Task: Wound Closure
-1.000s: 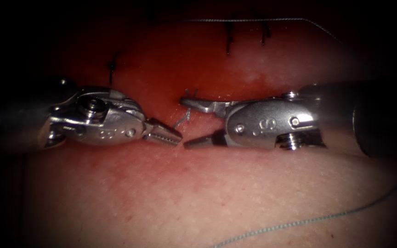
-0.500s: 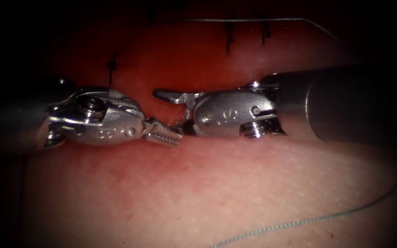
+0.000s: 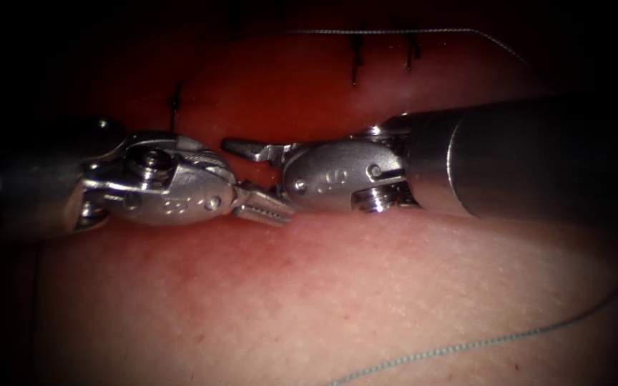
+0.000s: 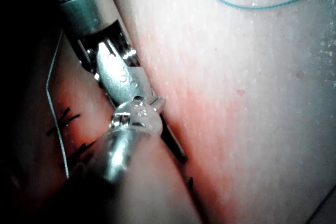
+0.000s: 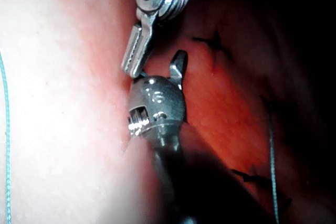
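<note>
While both grippers meet over the cut in the tissue (image 3: 337, 300), my left gripper (image 3: 265, 208) is closed on nothing, my right gripper (image 3: 255, 171) stands apart, empty; thread (image 3: 466, 345) lies on the tissue.

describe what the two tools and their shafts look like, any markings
Both arms are bare silver metal. The left tool has a rounded wrist housing with a round pivot screw, small stamped characters too small to read, and short jaws with toothed inner faces. The right tool has a similar smooth housing with rivets, a faint stamp and a threaded stud beneath, on a thick cylindrical grey shaft. No cables or sleeves are visible.
</note>
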Motion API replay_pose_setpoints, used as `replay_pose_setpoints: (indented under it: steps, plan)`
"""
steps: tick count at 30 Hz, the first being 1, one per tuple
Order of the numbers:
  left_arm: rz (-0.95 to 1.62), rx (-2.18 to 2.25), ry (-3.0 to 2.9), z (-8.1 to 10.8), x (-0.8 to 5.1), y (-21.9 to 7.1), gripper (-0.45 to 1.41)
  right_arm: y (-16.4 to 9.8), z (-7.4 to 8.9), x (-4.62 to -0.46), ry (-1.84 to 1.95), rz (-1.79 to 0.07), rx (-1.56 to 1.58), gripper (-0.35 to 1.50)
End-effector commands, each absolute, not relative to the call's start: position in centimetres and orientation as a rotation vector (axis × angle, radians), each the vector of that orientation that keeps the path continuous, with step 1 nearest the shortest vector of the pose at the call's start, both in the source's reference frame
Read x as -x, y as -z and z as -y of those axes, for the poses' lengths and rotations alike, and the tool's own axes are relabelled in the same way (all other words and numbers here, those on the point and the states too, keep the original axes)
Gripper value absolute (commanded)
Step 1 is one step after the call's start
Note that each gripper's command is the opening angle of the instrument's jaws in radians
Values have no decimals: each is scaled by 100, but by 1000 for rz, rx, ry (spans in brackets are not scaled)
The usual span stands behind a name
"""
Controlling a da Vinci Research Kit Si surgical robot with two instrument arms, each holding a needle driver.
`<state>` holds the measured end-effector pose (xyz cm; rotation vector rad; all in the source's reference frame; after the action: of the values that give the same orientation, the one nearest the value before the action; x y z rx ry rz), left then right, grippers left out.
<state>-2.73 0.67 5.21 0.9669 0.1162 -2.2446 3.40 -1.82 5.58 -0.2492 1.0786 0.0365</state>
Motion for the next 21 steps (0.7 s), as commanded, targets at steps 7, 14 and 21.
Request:
replay_pose_setpoints:
  steps: [7, 14, 21]
  plan:
    - [-105, -977, 2247, -72, 278, -523, -45, -562, 183, -351, -27, -1088, 248, 121]
    - [-103, -973, 2249, -68, 278, -522, -45, -565, 186, -350, -27, -1086, 259, -35]
    - [-100, -966, 2250, -62, 277, -520, -45, -575, 191, -354, -46, -1029, 295, -35]
